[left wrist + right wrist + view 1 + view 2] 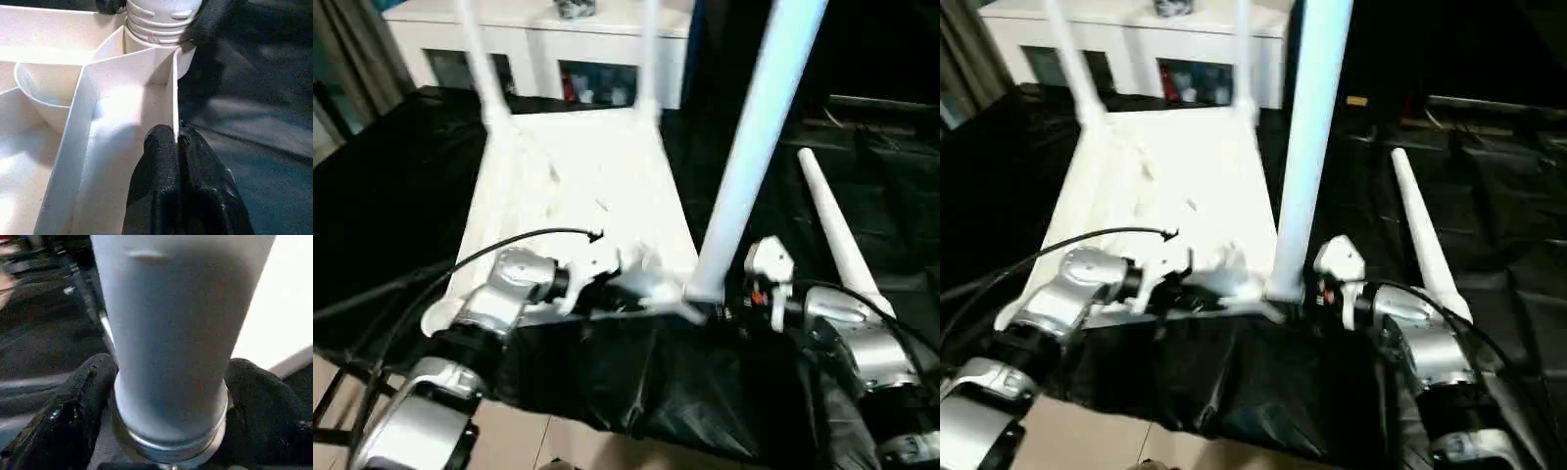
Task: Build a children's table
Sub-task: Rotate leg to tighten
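Nearest to us, we are noting the two silver forearms reaching over the near edge of the black-covered table (pixel 372 225). The left gripper (pixel 176 142) is sitting with its black fingers together, pinched on a thin upright rib of the tabletop (pixel 578 186), which is lying upside down on the table with its ribbed underside facing up. The right gripper (pixel 171 406) is sitting at the base of the third leg (pixel 754 147), one finger on each side of it; we are reading the fingers as spread about the leg, and we cannot tell whether they are pressing on it. That leg is standing nearly upright in the near right corner socket, its long axis running up and slightly away from the right gripper, and ridged rings are showing at its foot in the left wrist view, so we are judging it not yet fully seated. The right arm is the nearer one for any further turning. Just beyond, the fourth leg (pixel 837 235) is lying loose on the cloth, a smooth white tapered tube. Farther off, two legs (pixel 481 69) are standing in the far sockets. Behind them, a white cabinet (pixel 538 44) is closing the view.
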